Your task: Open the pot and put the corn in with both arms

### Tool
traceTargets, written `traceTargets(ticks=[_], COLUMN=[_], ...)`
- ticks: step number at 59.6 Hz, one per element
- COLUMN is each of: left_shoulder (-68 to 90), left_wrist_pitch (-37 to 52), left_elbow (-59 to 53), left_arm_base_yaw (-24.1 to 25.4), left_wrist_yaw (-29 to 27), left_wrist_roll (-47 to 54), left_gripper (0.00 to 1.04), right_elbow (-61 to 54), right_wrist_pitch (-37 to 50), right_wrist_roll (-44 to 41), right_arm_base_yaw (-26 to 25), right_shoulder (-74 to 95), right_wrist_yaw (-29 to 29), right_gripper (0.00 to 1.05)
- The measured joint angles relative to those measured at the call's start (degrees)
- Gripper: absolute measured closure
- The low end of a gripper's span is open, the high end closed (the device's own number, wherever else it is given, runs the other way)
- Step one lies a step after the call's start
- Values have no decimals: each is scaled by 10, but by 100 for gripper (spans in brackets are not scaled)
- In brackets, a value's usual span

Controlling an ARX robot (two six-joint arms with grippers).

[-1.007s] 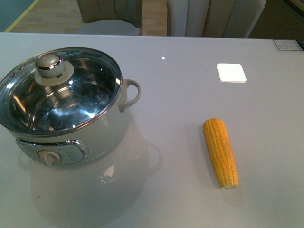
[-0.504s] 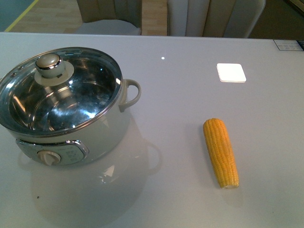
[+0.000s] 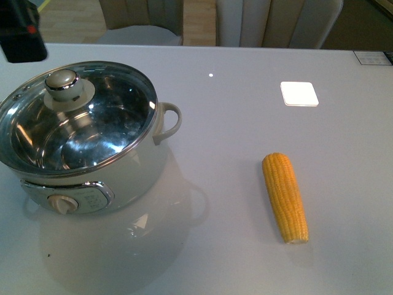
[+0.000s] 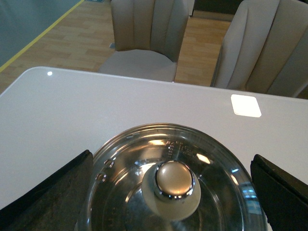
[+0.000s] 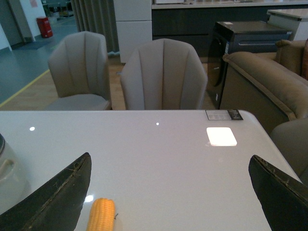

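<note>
The white pot (image 3: 92, 178) stands at the left of the table, closed by a glass lid (image 3: 77, 117) with a round knob (image 3: 62, 81). The yellow corn (image 3: 285, 196) lies on the table at the right. A black part of my left arm (image 3: 21, 27) shows at the top left corner of the front view. In the left wrist view my left gripper (image 4: 175, 195) is open, its fingers (image 4: 45, 192) wide apart on either side of the lid knob (image 4: 174, 180), above it. In the right wrist view my right gripper (image 5: 171, 197) is open above the table, with the corn's end (image 5: 101, 215) near one finger.
A white square patch (image 3: 299, 93) lies on the table at the back right. Beige chairs (image 5: 162, 77) stand behind the table's far edge. A label (image 3: 373, 58) sits at the table's far right corner. The pot's loop handle (image 3: 169, 120) faces the corn.
A black part of my left arm has come into the top left corner of the front view. The pot, lid and corn have not moved.
</note>
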Motion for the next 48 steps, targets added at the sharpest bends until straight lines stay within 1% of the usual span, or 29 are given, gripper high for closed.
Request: traceTargets(ticks=[7, 20, 30, 48], left_shoulder=[107, 218, 275, 334], left_wrist_pitch=[37, 92, 115, 123], left_elbow=[41, 79, 103, 135], left_arm_base_yaw=[0, -1, -3, -3], left_wrist_yaw=[4, 18, 27, 26], left_wrist_roll=[10, 26, 43, 46], left_gripper=[7, 7, 7, 7], right_elbow=[0, 0, 0, 0], right_wrist_pitch=[0, 0, 0, 0], right_wrist_roll=[0, 0, 0, 0], right_arm_base_yaw=[0, 0, 0, 0], right_shoulder=[0, 0, 0, 0], right_wrist_yaw=[0, 0, 0, 0], right_gripper=[9, 9, 9, 9])
